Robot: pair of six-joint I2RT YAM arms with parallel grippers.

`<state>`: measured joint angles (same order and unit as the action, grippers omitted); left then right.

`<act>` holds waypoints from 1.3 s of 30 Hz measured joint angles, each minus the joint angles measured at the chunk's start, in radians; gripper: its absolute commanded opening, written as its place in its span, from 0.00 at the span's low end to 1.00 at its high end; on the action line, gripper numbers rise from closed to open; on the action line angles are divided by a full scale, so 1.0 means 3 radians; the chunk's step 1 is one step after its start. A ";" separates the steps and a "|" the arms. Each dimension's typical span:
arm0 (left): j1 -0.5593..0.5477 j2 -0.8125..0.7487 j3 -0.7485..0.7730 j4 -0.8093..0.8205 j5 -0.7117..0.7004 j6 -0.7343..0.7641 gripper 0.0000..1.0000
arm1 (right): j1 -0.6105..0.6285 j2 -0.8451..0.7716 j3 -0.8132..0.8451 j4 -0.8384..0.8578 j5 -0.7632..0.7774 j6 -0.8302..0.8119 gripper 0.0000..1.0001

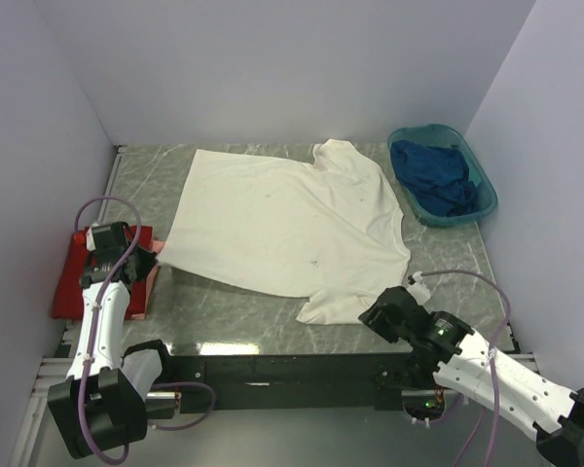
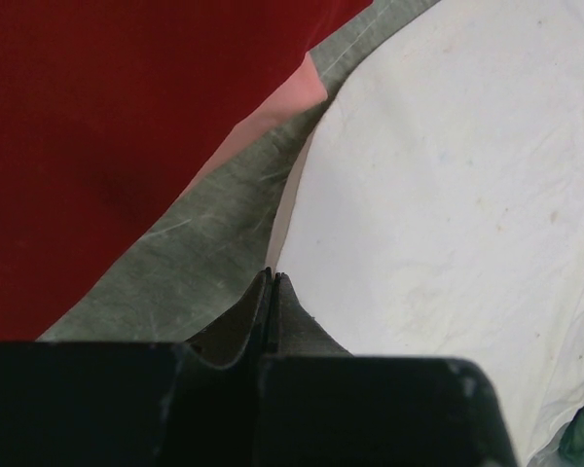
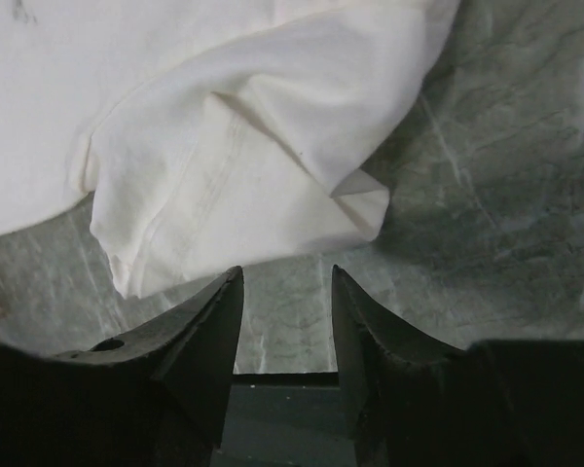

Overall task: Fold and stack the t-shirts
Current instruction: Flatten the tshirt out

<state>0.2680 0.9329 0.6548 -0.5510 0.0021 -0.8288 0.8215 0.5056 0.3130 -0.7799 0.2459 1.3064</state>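
Note:
The cream-white t-shirt (image 1: 287, 229) lies spread flat on the green marbled table (image 1: 224, 316). Its near-left corner is drawn to a point at my left gripper (image 1: 144, 255). In the left wrist view the gripper (image 2: 273, 276) is shut, with the shirt's edge (image 2: 438, 195) running straight into its tips. The red t-shirt (image 1: 97, 277) lies folded at the table's left edge and also shows in the left wrist view (image 2: 107, 126). My right gripper (image 1: 378, 313) is open and empty (image 3: 287, 277), just short of the near sleeve (image 3: 243, 185). The dark blue t-shirt (image 1: 436, 175) lies bunched in the basin.
The teal oval basin (image 1: 485, 185) stands at the back right corner. White walls close in the table at the back and on both sides. The table's front edge (image 1: 273, 352) runs just under my right gripper.

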 measured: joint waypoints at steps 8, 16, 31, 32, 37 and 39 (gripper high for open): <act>0.0008 0.0017 0.0000 0.0027 -0.0001 0.0000 0.01 | -0.0022 0.0323 -0.0013 -0.0064 0.0257 0.0174 0.52; 0.0011 0.0017 0.0000 0.0028 0.0003 0.0001 0.00 | -0.0172 0.0810 0.0070 0.0158 0.0299 0.0013 0.47; 0.0013 0.0015 0.0000 0.0028 0.0003 -0.0017 0.00 | -0.0217 0.0562 0.0434 -0.0013 0.0037 -0.0547 0.00; 0.0013 0.0015 0.0000 0.0027 0.0003 -0.0020 0.00 | -0.0217 0.0492 0.0472 -0.0055 -0.0019 -0.0594 0.00; 0.0013 -0.0020 -0.0017 0.0023 -0.0031 -0.0088 0.01 | -0.0217 0.0263 0.0557 -0.0276 -0.0294 -0.0773 0.00; 0.0013 -0.0047 -0.0020 0.0006 -0.0088 -0.0111 0.00 | -0.0217 0.0231 0.0559 -0.0354 -0.0421 -0.0827 0.00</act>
<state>0.2718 0.9188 0.6487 -0.5491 -0.0242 -0.8619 0.7563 0.5751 0.4808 -0.8860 0.1196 1.0584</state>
